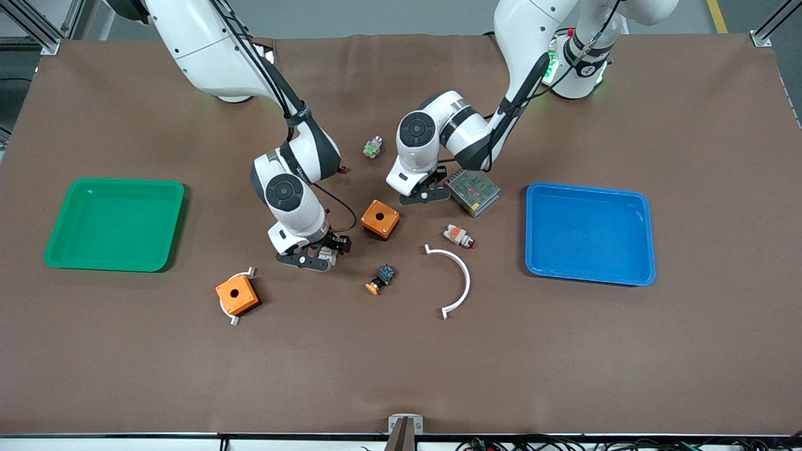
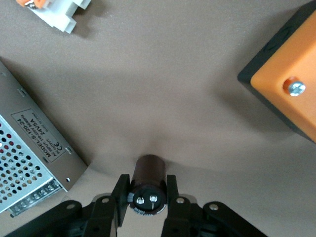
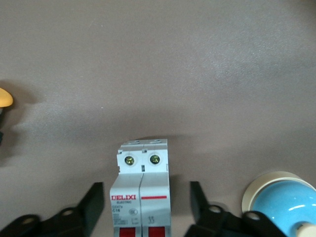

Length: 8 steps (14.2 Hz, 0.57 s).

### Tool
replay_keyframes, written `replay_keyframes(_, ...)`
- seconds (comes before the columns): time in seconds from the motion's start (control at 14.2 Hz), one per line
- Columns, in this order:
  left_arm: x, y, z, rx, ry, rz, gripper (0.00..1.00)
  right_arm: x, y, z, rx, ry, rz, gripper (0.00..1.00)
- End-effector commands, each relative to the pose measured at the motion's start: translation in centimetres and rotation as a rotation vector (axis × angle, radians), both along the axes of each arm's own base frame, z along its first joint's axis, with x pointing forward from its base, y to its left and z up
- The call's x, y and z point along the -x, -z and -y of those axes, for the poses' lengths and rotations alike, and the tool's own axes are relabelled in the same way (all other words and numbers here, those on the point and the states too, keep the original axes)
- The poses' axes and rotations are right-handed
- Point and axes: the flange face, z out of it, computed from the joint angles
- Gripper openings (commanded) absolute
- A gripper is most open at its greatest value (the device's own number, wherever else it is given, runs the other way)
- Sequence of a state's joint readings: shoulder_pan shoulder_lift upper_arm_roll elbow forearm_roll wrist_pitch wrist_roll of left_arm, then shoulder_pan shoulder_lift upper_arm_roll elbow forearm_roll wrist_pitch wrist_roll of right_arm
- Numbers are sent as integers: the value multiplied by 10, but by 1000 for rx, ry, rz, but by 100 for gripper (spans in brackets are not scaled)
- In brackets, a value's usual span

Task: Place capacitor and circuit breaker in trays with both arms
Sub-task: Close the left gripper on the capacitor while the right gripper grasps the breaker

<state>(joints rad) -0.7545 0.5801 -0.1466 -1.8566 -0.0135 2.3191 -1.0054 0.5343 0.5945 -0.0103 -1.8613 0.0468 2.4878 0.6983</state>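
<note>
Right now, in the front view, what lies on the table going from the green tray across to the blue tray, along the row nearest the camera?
Green tray → orange box → breaker inside the right tool → orange-tipped push button → white arc → blue tray.

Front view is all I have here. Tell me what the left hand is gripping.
Observer: The left hand is shut on the small dark cylindrical capacitor, with one finger pressed on each side.
Operator: Now report the right hand.
Observer: The right hand straddles the white rectangular circuit breaker with red levers; its fingers stand apart from both sides.
Operator: Give me the breaker's marking.
Observer: Its face reads DELIXI in red.
</note>
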Motion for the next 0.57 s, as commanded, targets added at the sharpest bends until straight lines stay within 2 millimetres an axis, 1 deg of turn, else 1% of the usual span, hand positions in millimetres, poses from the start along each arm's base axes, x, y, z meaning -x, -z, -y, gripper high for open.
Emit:
replay_keyframes(0.0,-1,0,-2,-3,-2,26,19,2,-1,-2,6,11,-4,11)
replay_keyframes(0.07,-1,0,-2,-2,0,26,18,2,-2,-1,6,14,-4,1)
replay_keyframes(0.14,-1,-1,-1,-1,1,27,18,0,-2,4,12,21,-16,0)
replay_keyframes(0.21,-3,-5,-3,-3,0,27,18,-3,-8,10,19,20,-27,0)
replay_keyframes(0.28,-7,-11,-5,1,-5,32,18,-9,-19,20,26,36,-40,0)
replay_keyframes(0.35,-15,-22,-11,2,-17,35,18,-18,-41,35,22,64,-38,0)
replay_keyframes(0.49,-37,-55,-23,18,-48,58,18,-33,-83,75,17,113,-40,0)
